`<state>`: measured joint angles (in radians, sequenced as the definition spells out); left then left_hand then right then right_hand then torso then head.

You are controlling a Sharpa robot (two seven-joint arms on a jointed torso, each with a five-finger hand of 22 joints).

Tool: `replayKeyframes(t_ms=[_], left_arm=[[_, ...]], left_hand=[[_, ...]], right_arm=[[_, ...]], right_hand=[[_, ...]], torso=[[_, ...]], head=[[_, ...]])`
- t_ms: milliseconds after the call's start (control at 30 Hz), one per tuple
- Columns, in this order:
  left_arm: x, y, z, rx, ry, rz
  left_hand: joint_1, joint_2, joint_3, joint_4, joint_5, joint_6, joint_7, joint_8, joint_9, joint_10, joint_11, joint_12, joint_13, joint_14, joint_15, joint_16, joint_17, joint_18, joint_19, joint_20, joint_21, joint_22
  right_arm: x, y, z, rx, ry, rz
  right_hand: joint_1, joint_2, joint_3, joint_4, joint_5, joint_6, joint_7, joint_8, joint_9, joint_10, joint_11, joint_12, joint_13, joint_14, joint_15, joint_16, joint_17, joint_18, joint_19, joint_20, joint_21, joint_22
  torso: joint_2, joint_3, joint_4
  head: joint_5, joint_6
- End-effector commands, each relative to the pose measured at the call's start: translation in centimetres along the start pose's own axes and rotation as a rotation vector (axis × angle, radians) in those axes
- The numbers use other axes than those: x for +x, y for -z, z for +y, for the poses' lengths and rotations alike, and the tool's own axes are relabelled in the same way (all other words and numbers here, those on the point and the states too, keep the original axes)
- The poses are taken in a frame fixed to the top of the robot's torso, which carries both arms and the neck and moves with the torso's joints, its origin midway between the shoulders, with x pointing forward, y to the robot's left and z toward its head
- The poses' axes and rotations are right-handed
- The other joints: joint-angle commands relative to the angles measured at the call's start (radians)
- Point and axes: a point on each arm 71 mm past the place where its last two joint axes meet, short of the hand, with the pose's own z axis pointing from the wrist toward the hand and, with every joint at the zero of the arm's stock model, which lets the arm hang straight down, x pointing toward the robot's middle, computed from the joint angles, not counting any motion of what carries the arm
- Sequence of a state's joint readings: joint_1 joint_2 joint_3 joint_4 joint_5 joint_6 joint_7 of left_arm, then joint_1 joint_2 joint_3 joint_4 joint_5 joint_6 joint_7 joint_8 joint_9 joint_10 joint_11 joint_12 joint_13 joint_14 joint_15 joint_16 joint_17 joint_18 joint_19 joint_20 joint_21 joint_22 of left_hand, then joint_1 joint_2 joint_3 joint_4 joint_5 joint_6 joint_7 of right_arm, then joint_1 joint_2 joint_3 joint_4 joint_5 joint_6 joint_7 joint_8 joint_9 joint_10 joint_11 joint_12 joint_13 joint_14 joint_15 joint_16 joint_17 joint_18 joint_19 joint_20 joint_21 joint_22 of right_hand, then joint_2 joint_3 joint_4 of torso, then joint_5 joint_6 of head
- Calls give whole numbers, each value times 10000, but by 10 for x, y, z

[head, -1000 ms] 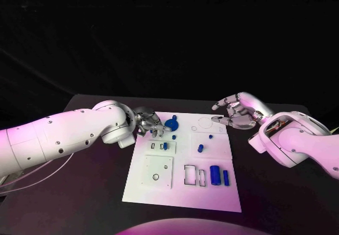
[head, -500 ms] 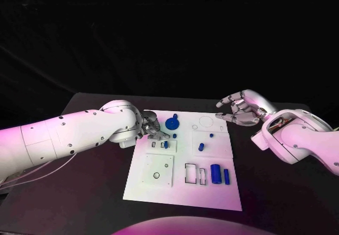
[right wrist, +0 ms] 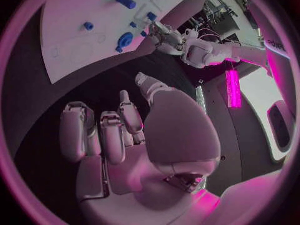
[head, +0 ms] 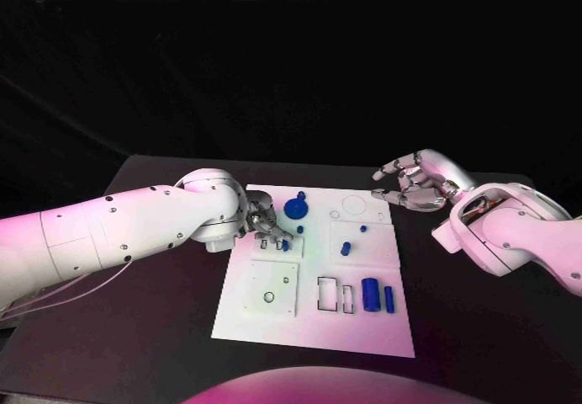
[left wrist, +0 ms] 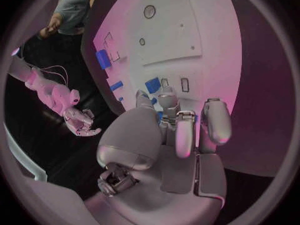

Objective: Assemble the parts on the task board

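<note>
The white task board (head: pixel 309 324) lies mid-table. My left hand (head: pixel 265 222) reaches over its far left part. Thumb and fingertips (left wrist: pixel 166 93) close around a small blue piece (head: pixel 286 245) standing beside two narrow slots (head: pixel 269 246). Whether they grip it is unclear. A round blue part (head: pixel 297 206) lies just beyond the hand, and a tiny blue piece (head: pixel 299 229) lies beside it. My right hand (head: pixel 412 185) hovers off the board's far right corner, fingers curled in and holding nothing (right wrist: pixel 119 130).
Two blue cylinders (head: pixel 378 298) lie at the board's right side next to rectangular cut-outs (head: pixel 331 298). Two small blue pieces (head: pixel 345 248) sit mid-board. A square plate with holes (head: pixel 273 288) sits at the near left. Black table (head: pixel 145 337) surrounds the board.
My left hand has moved from beside the round blue part toward me, down to the slots and the small blue piece. My right hand drew back slightly from the board's corner.
</note>
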<state>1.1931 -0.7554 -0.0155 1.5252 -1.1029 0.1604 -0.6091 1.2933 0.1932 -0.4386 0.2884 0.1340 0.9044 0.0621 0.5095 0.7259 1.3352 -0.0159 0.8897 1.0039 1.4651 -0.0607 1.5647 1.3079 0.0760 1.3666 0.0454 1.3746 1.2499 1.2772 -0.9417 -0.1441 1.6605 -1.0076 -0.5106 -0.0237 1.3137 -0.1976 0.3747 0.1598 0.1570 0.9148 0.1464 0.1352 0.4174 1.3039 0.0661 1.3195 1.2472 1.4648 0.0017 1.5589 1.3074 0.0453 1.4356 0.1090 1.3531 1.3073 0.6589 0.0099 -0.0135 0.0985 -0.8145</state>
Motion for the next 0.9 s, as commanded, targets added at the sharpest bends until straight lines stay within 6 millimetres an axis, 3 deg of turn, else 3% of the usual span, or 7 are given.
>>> replayKeyframes(t_ms=[33, 167, 300, 367, 433, 633, 900], left_arm=[[2, 1, -4, 49, -97, 250], [3, 1, -7, 132, 25, 225], [3, 1, -8, 186, 131, 192], [3, 1, -8, 206, 158, 194], [3, 0, -9, 215, 160, 216], [4, -2, -10, 192, 118, 311], [5, -3, -11, 139, 41, 425]], left_hand=[[-109, -18, -260, 52, 27, 54, -48, 60, 20, 61, 5, 80, 23, 1057, -83, 61, 2629, -67, 84, 0, 68, 25], [-99, -47, -257, 49, 191, 33, -55, 71, 50, 50, -4, 151, 93, 1057, -91, 61, 2629, -70, 83, -12, 86, 62], [-38, -108, -255, 46, 587, 10, -62, 82, 94, 16, -11, 224, 175, 1057, -97, 61, 2629, -77, 81, -21, 116, 135], [6, -134, -254, 46, 866, 4, -67, 81, 109, 4, -12, 252, 207, 1057, -100, 61, 2629, -79, 80, -24, 128, 167], [74, -191, -254, 47, 1409, -2, -71, 69, 123, -26, -18, 257, 228, 1057, -103, 61, 2629, -79, 69, -28, 132, 204], [252, -231, -245, 47, 2567, -6, -84, 0, 113, -72, -32, 248, 254, 1057, -112, 61, 2629, -76, 46, -36, 123, 267], [393, -250, -243, 51, 3434, 17, -107, -62, 91, -96, -50, 226, 259, 1057, -128, 61, 2629, -76, 40, -47, 110, 321]], right_arm=[[1, 0, -1, 99, 58, 142], [1, 0, -2, 151, 86, 155], [1, 0, -3, 187, 110, 172], [1, 0, -3, 204, 124, 184], [1, 0, -3, 223, 133, 195], [2, -1, -4, 279, 151, 240], [3, -1, -5, 332, 168, 279]], right_hand=[[-16, -118, 77, -10, 60, 33, -11, 65, 16, 28, -19, -8, -8, 957, -63, -24, 2257, 106, 13, -50, -22, 1406], [-24, -135, 111, -7, 123, 32, -12, 70, 24, 27, -21, -13, -14, 956, -64, -26, 2253, 107, 12, -53, -32, 1403], [-30, -165, 172, -7, 236, 30, -13, 79, 38, 33, -23, -13, -16, 957, -67, -27, 2255, 108, 13, -56, -44, 1400], [-32, -182, 206, -8, 296, 27, -14, 83, 44, 31, -24, -19, -24, 957, -69, -28, 2254, 107, 18, -58, -43, 1403], [-39, -206, 257, -9, 388, 22, -14, 88, 54, 25, -25, -28, -36, 955, -71, -32, 2247, 110, 13, -60, -62, 1396], [-53, -253, 358, -15, 562, 14, -13, 97, 72, 30, -27, -30, -41, 956, -73, -33, 2247, 111, 16, -64, -76, 1396], [-56, -259, 372, -15, 583, 13, -14, 98, 74, 36, -26, -24, -34, 954, -74, -35, 2241, 111, 15, -64, -80, 1394]], torso=[[-1, -4, -7], [-2, -3, -11], [2, 0, -9], [6, 1, 0], [7, 3, 4], [17, -3, -3], [11, -5, -12]], head=[[9, -40], [2, -46], [-3, -55], [-10, -63], [-12, -71], [-10, -103], [-19, -149]])
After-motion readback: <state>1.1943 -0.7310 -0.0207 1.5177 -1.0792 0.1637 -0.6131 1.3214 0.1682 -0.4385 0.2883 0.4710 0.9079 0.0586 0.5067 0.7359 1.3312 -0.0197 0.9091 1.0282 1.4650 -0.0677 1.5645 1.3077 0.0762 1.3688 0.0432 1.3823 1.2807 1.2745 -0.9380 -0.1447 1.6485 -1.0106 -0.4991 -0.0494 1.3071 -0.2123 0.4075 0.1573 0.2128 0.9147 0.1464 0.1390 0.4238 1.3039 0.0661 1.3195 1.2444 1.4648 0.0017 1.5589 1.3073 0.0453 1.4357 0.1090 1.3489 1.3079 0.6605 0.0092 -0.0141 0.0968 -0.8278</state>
